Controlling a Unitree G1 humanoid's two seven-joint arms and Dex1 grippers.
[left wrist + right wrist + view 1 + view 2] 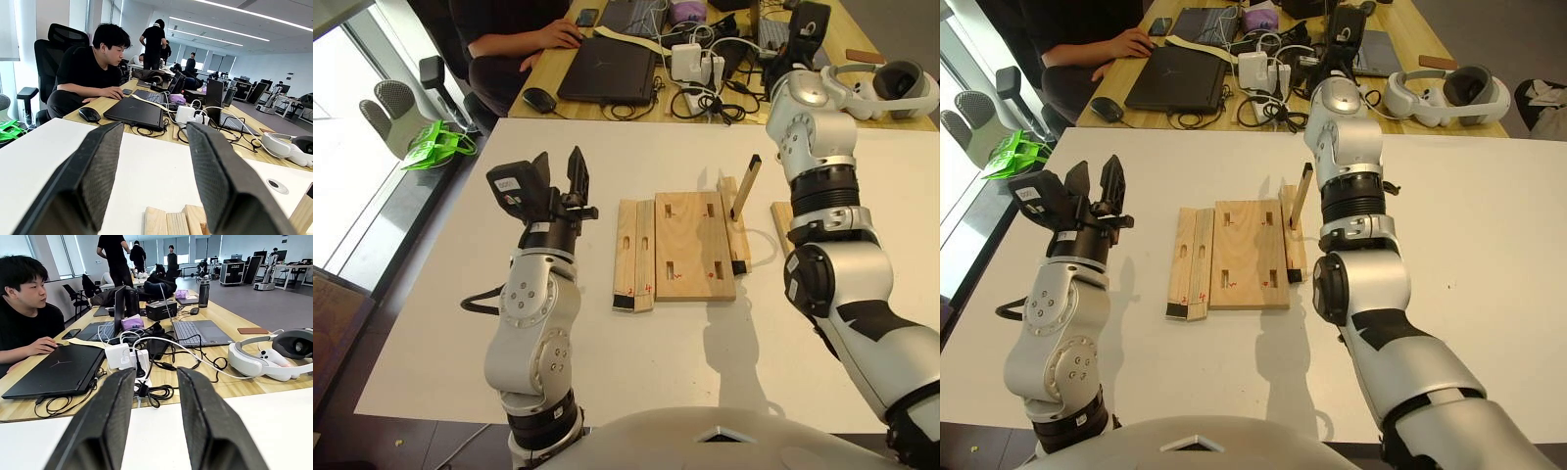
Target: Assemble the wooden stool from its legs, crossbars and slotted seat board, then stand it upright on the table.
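Behind the table (431, 323), laptop (607, 73), cables (705, 93) and headset (891, 88) crowd a desk (543, 69); left gripper (560, 164) and right gripper (156, 374) gape.

Bright, even indoor lighting.
Ceiling strip lights (210, 33) and daylight from the window (333, 176) illuminate the white table (431, 323); shadows on it are soft-edged and pale.

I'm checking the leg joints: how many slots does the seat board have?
4 slots in the seat board: two at its far edge, two at its near edge. None hidden.
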